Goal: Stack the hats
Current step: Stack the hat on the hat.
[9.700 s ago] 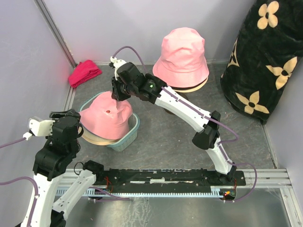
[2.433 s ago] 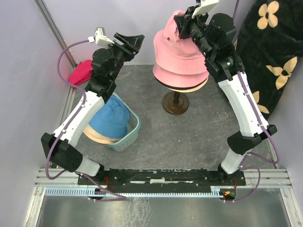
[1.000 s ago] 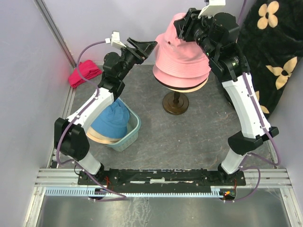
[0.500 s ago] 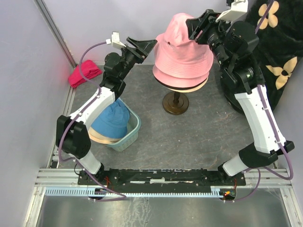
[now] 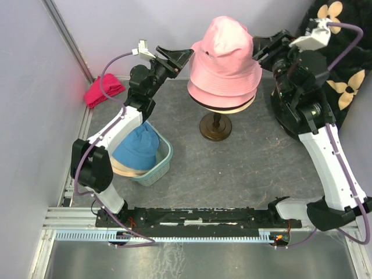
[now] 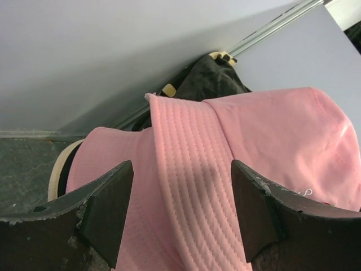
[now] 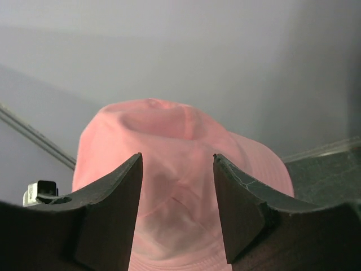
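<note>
Both grippers stand open and hold nothing. The left gripper is at 9 o'clock of the pink hats, just beside the brim. The right gripper is at 3 o'clock, apart.

Hazard: a sideways move could snag the brim, skewing the top hat or tipping the stand.

Count:
- Pink hats: two, stacked on the stand.
- Blue hat: one, in the basket.
- Beige hats: two, one beneath the blue hat, one beneath the pink hats.

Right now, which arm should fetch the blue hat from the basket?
Left, probably. The blue hat sits in the basket on the left arm's side, directly below its forearm. The left gripper is open and empty; the right gripper would have to reach across from the far side.
</note>
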Robot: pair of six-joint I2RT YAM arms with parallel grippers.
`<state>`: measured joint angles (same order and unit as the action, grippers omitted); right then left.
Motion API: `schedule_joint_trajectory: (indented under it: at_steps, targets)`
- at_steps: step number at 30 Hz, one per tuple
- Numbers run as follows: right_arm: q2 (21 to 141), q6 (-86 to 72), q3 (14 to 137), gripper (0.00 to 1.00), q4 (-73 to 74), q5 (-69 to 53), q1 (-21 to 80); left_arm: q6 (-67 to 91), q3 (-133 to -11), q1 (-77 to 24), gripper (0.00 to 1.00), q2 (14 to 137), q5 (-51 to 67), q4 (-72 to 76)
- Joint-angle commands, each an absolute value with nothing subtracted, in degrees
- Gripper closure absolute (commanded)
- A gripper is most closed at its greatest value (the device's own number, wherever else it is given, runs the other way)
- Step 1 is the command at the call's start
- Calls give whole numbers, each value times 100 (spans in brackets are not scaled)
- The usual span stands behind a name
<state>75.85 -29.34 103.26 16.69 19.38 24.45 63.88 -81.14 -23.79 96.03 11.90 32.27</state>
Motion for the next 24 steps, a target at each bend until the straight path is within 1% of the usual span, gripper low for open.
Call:
schedule_joint_trajectory:
  at_steps: [1, 7, 12, 18, 24]
  targets:
    - [7036, -4117, 9574, 40, 1150, 2134, 1963, 6849, -8244, -2322, 23, 9706, 1358, 3893]
    - [6679, -5751, 8436, 41, 855, 1371, 999, 7101, -8334, -2307, 23, 9913, 1535, 4146]
    - [6681, -7069, 7585, 42, 24, 504, 229, 7123, -8309, -2294, 23, 9951, 1582, 4164]
    - [6857, -7856, 7082, 41, -627, 10, -118, 7239, -8281, -2282, 23, 10004, 1563, 4346]
    - [7310, -8418, 7024, 41, -1128, -513, -274, 7286, -8363, -2271, 23, 10075, 1641, 4438]
